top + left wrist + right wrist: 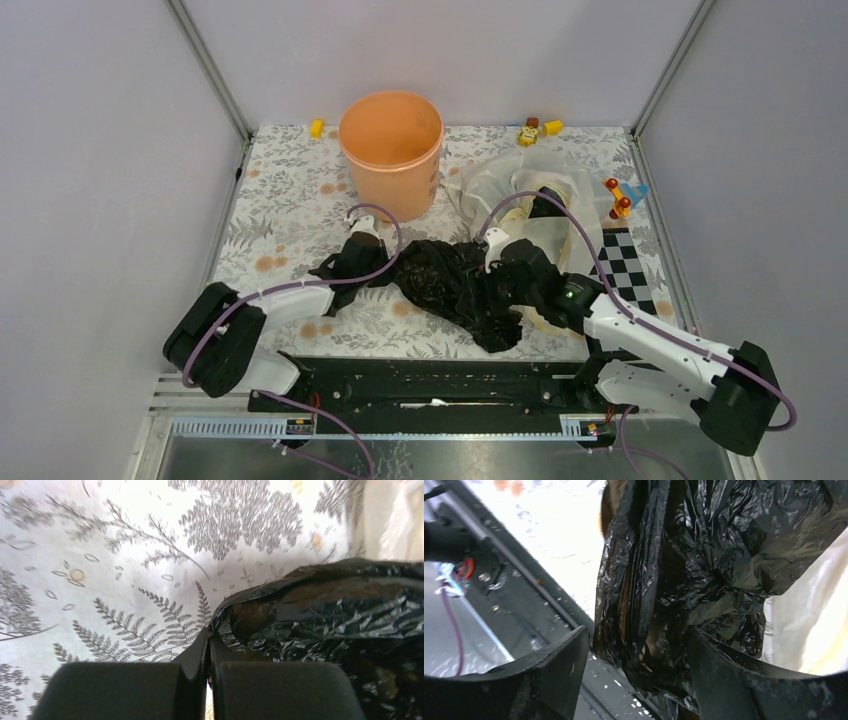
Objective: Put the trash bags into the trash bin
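Observation:
The peach-orange trash bin [390,150] stands upright at the back middle of the table. A crumpled black trash bag [450,282] lies stretched across the table's middle. A whitish translucent trash bag [545,185] lies behind it at the right, and also shows in the right wrist view [809,625]. My left gripper [347,262] is shut on the black bag's left edge [320,615], pinching the film at its fingertips [209,645]. My right gripper [520,272] is over the bag's right part. Its jaws [638,635] are open, with black film [684,565] bunched between them.
Small toys lie along the back edge: a yellow block [317,127] and yellow-brown pieces [530,131]. A red-and-orange toy [619,197] and a checkerboard card [626,266] are at the right. A black rail [430,385] runs along the near edge.

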